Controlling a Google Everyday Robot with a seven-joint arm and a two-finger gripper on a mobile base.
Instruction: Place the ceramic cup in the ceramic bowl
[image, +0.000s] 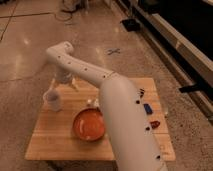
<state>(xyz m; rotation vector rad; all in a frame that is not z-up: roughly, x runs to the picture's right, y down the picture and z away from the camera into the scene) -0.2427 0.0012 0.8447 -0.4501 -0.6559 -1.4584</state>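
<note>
The white ceramic cup stands upright near the left edge of the wooden table. The orange-red ceramic bowl sits in the table's middle, to the right of the cup and nearer the front; the arm covers its right rim. My gripper hangs down from the bent white arm over the table's back left part, just behind and to the right of the cup, apart from it. Nothing shows in its grasp.
A white bottle lies behind the bowl, partly hidden by the arm. Small blue and red items lie at the table's right side. Polished floor surrounds the table; dark shelving runs along the right.
</note>
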